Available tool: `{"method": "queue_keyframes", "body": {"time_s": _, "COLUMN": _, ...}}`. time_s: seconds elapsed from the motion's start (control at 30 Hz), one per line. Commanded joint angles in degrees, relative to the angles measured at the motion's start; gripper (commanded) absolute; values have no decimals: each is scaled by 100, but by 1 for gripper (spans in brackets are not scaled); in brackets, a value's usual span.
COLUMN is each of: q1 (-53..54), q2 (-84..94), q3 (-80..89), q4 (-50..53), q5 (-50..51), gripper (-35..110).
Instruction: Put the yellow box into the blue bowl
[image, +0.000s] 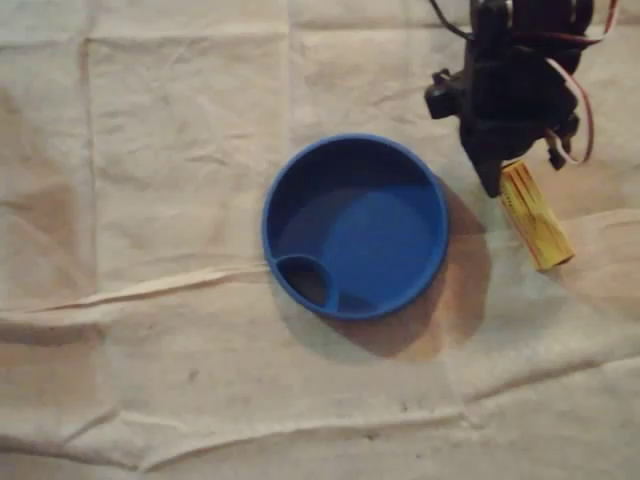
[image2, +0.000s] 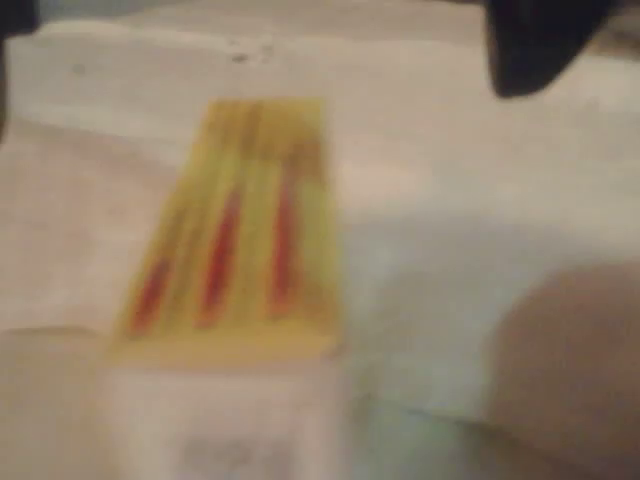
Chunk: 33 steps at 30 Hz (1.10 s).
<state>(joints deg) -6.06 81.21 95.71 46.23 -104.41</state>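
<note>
The yellow box (image: 536, 217) lies flat on the cloth to the right of the blue bowl (image: 355, 227) in the overhead view, its long side slanting down to the right. My black gripper (image: 493, 172) hangs over the box's upper end, close to the bowl's right rim. The wrist view is blurred: the yellow box (image2: 235, 235), with red stripes, lies lengthwise just below my gripper (image2: 265, 70). One dark fingertip (image2: 530, 55) shows at the top right and another at the top left corner. They stand far apart with nothing between them, so the gripper is open.
A wrinkled beige cloth (image: 150, 150) covers the table, with raised folds running across the lower half. The bowl has a small pocket (image: 305, 280) at its lower left. Red and white wires (image: 580, 110) loop off the arm's right side.
</note>
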Motion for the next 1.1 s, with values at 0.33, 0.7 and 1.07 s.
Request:
{"method": "queue_keyframes", "body": {"time_s": 0.33, "q1": 53, "q2": 18, "q3": -352, "q4": -193, "q5": -79, "gripper": 27}}
{"method": "queue_keyframes", "body": {"time_s": 0.7, "q1": 9, "q2": -220, "q3": -439, "q4": -202, "q5": -70, "gripper": 27}}
{"method": "queue_keyframes", "body": {"time_s": 1.07, "q1": -9, "q2": -272, "q3": -439, "q4": -211, "q5": -79, "gripper": 27}}
